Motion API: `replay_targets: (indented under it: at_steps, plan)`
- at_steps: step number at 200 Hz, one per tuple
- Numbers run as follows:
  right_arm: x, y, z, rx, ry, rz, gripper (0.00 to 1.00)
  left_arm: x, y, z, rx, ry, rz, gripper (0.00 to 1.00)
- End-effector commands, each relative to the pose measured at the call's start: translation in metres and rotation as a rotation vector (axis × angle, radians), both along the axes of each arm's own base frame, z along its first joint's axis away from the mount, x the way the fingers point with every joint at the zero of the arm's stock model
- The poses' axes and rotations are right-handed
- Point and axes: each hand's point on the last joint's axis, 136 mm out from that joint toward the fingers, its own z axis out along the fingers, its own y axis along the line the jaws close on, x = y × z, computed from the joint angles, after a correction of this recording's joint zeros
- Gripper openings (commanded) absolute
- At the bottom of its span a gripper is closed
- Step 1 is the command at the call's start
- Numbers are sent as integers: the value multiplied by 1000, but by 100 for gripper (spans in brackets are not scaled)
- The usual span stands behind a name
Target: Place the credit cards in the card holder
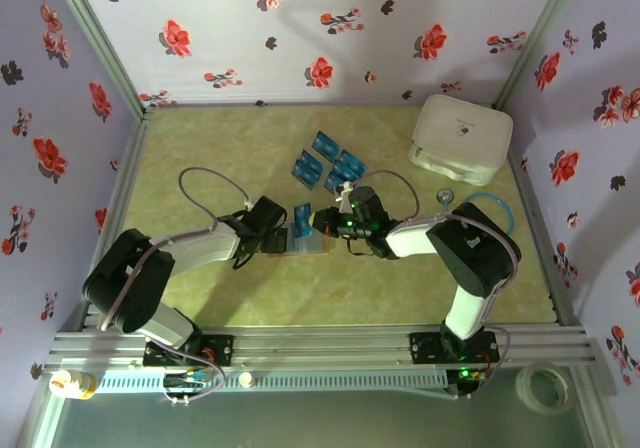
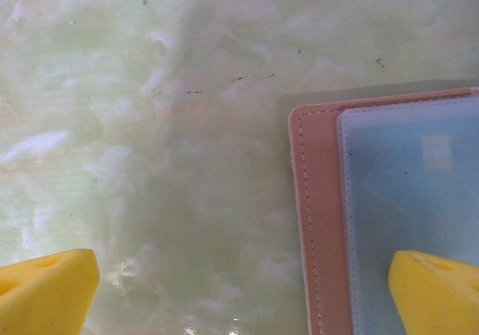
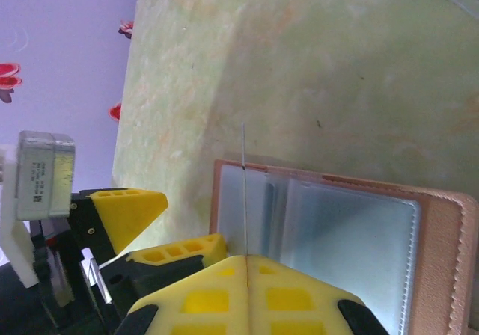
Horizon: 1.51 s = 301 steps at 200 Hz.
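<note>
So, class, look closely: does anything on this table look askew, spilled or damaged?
The small thin blue cards beyond the open brown leather-like wallet lie askew, all at about the same angle. Nothing looks spilled or damaged.

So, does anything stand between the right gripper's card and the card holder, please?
Nothing visible: the right gripper holds the card edge-on at the open card holder; the left gripper sits open beside it.

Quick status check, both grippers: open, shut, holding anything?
Left gripper: open, holding nothing, one finger over the card holder.
Right gripper: shut on a credit card, held on edge above the open card holder.
</note>
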Motion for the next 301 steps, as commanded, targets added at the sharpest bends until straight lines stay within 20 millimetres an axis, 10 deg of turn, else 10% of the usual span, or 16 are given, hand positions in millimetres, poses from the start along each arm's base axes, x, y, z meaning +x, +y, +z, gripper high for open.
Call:
replay_targets:
  at_steps: [1, 301]
  plan:
    - [0, 4, 0, 28, -27, -21, 0, -8, 13, -5, 48, 5, 23, 100]
    - [-22, 2, -33, 66, 23, -86, 0, -12, 16, -9, 40, -2, 30, 100]
